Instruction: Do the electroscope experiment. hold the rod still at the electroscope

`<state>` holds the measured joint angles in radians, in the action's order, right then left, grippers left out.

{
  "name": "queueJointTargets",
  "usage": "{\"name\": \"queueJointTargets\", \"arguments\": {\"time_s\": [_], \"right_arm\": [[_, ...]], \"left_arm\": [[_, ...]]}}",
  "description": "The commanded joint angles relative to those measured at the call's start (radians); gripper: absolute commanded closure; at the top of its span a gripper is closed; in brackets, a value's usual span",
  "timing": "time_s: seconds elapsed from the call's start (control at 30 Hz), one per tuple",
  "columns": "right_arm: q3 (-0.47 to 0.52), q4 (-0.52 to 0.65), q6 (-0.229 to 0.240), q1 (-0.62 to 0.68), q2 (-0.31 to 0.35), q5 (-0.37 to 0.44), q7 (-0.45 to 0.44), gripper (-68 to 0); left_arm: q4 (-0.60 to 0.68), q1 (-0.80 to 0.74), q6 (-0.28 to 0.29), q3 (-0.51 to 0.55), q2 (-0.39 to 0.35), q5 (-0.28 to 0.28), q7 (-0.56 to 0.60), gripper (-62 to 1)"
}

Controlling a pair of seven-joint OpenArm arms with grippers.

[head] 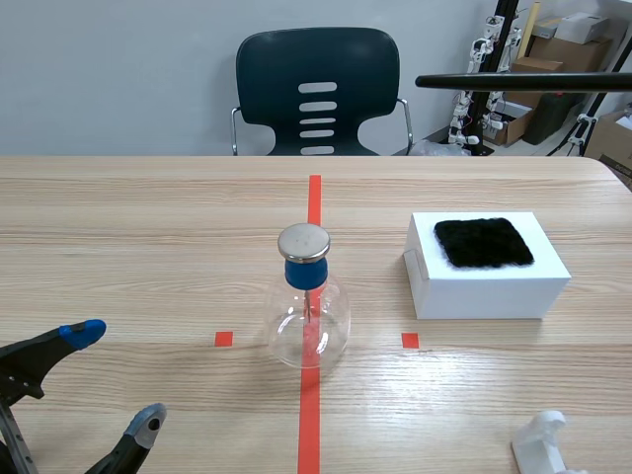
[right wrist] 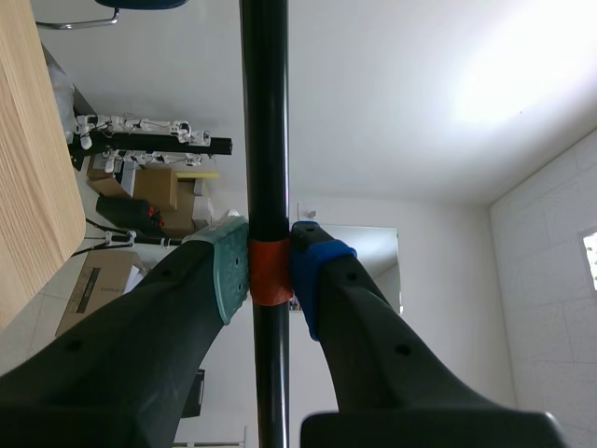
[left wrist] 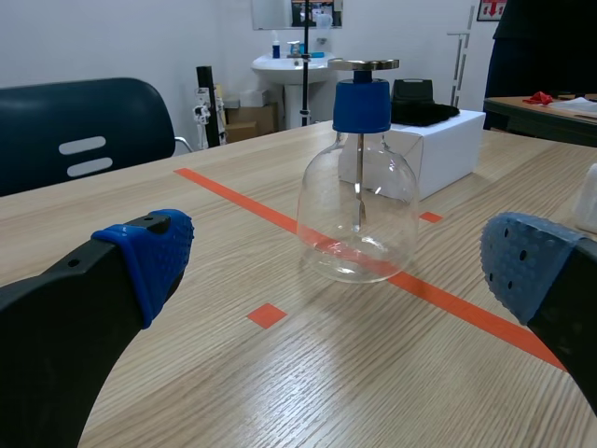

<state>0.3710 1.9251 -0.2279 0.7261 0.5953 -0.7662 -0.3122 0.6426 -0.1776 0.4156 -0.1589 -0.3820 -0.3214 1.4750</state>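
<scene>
Setting: a pale wood-grain table (head: 148, 227) marked with orange-red tape, a grey wall behind it, and a dark chair (head: 316, 89) at the far edge. Cardboard boxes (head: 553, 49) stand on the floor at the far right.

Item 1. Electroscope (head: 308, 306): we record a clear glass flask standing upright on the long tape line near the table's middle. It is closed by a blue stopper (head: 305, 274), which carries a round metal disc (head: 303, 240). A thin metal stem hangs down inside the glass.

Item 2. White box (head: 484, 286): it sits to the right of the electroscope, apart from it. A black furry cloth (head: 484, 243) lies flat on its lid.

Item 3. Rod (head: 523, 81): long, black and level. In the scene view it runs in from the right edge, high above the table. Its free end is well apart from the disc, above and to the right of it.

Item 4. Right gripper (right wrist: 269, 271): it is clamped on the rod at an orange band (right wrist: 269, 291). The grey-green pad (right wrist: 229, 271) presses one side and the blue pad (right wrist: 317, 271) the other (the arm itself does not show in the scene view).

Item 5. Left gripper (head: 117, 378): it is low at the near left of the table, its fingers spread wide and holding nothing. The electroscope stands ahead of it, not touched.

Item 6. White plastic piece (head: 541, 441): it is at the near right edge. We cannot tell what it is.
</scene>
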Motion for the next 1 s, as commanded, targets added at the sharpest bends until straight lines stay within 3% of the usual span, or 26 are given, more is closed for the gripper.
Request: {"name": "queueJointTargets", "arguments": {"time_s": [0.0,0.63,0.83,0.97], "right_arm": [[0.018,0.019,-0.018,-0.009,0.011,0.011,0.007,-1.1],[0.018,0.019,-0.018,-0.009,0.012,0.009,0.008,-1.1],[-0.020,0.032,-0.018,-0.018,0.072,-0.014,0.029,-1.1],[-0.106,0.036,-0.017,-0.074,0.126,-0.058,0.087,-1.1]], "left_arm": [[0.005,-0.002,-0.002,0.000,0.004,0.007,0.018,-62.3],[0.005,-0.002,-0.002,0.000,0.004,0.007,0.018,-62.3],[0.005,-0.002,-0.002,0.000,0.004,0.007,0.018,-62.3],[0.005,-0.002,-0.002,0.000,0.004,0.007,0.018,-62.3]]}}
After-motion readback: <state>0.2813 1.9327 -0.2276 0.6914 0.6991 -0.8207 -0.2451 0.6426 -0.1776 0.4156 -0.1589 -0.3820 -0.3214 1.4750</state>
